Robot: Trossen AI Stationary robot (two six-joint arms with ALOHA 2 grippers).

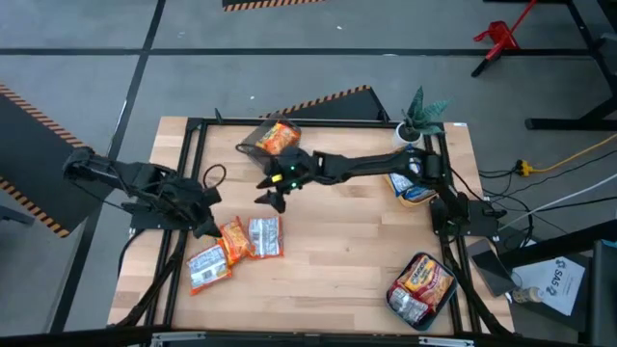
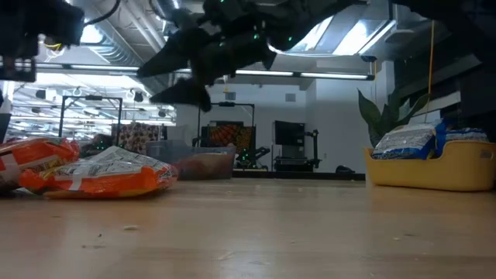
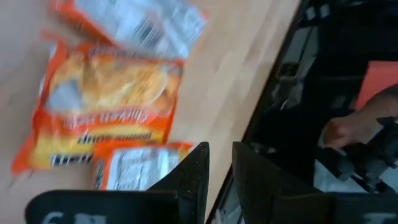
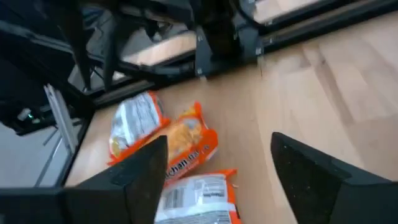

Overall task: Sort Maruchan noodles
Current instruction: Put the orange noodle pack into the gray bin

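Three orange Maruchan noodle packets (image 1: 234, 241) lie flat and close together on the wooden table near its left edge; they also show in the low view (image 2: 101, 174) and in both wrist views (image 3: 106, 106) (image 4: 186, 146). My right gripper (image 1: 273, 198) hangs open above the table, just on the far side of them, with its fingers (image 4: 143, 177) spread wide and nothing between them. My left gripper (image 1: 208, 224) is at the table's left edge beside the packets. A narrow, empty gap shows between its fingers (image 3: 193, 174).
A dark container (image 1: 253, 145) at the far edge holds an orange packet. A yellow container (image 2: 434, 170) at the right holds blue-white packets, and one at the near right (image 1: 395, 301) holds red-orange ones. A small plant (image 1: 421, 116) stands at the far right corner. A person's hand (image 3: 351, 127) shows beyond the near edge.
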